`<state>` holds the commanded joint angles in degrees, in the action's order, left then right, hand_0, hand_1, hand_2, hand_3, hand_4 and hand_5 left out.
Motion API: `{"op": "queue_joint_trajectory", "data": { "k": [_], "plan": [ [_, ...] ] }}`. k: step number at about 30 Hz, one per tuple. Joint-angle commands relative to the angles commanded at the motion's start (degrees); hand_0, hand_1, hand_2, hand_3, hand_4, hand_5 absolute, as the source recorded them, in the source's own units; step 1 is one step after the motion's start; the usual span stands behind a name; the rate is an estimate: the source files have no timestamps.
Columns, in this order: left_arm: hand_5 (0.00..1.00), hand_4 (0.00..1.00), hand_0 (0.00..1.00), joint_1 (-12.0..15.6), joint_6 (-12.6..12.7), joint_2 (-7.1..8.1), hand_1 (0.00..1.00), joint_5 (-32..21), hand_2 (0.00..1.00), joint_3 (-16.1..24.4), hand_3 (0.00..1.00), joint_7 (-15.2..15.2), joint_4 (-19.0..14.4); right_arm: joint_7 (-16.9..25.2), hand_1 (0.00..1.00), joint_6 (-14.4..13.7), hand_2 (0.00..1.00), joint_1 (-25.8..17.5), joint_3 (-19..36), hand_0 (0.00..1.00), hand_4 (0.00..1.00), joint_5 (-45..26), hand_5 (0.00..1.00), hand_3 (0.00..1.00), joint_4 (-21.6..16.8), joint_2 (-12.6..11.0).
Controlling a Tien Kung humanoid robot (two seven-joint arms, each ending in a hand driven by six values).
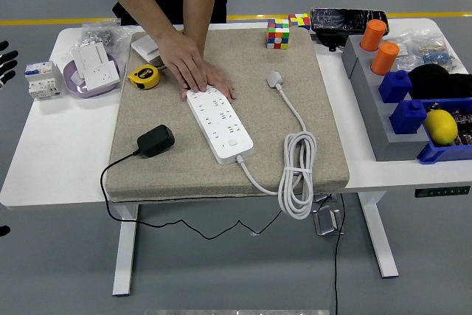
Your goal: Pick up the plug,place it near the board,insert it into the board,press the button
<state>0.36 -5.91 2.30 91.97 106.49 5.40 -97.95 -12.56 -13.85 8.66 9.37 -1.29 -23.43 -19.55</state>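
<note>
While unheld, the plug lies black — blocky.

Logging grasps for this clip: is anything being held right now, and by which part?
Nothing is grasped. A person's hand presses flat on the far end of the white power strip. The left robot hand sits at the left edge, empty.

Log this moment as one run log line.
stage: before pickup | black plug: on mat, untouched | power strip: held down by person's hand | left robot hand: at left edge | right: not in view
</note>
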Motion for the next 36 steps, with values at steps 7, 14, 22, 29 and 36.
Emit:
{"op": "queue_joint_trajectory", "data": {
  "k": [7,14,22,29,36],
  "plan": [
    [0.680,0.998,0.846,-1.05,-0.26,2.46,0.847,13.78,0.755,-5.54,0.804,-0.69,0.00,-0.07,0.771,-0.06,0.739,-0.02,0.40,0.846,0.998,0.11,0.931,0.768,0.00,0.37],
    [0.611,0.998,0.877,-5.23,-2.37,4.66,0.917,31.00,0.842,-13.67,0.884,-1.91,4.21,-0.01,0.771,-0.18,0.739,0.21,1.02,0.847,0.998,0.35,0.931,0.768,0.01,0.70],
    [0.539,0.998,0.986,-10.39,-4.70,6.06,0.998,38.03,0.998,-22.04,0.998,-1.97,10.94,0.04,0.771,-0.46,0.738,0.14,0.86,0.847,0.998,0.02,0.933,0.768,0.13,0.82],
    [0.559,0.998,0.998,-14.12,-5.73,6.03,0.998,38.03,0.998,-28.20,0.998,-1.66,18.92,0.09,0.771,-0.59,0.738,0.24,0.54,0.846,0.998,-0.24,0.933,0.767,0.19,0.86],
    [0.581,0.998,0.998,-16.89,-3.41,5.26,0.998,38.03,0.998,-33.39,0.998,-1.76,26.12,0.13,0.770,-0.65,0.738,0.53,0.00,0.846,0.998,-0.47,0.934,0.767,0.23,0.71]
  ]
}}
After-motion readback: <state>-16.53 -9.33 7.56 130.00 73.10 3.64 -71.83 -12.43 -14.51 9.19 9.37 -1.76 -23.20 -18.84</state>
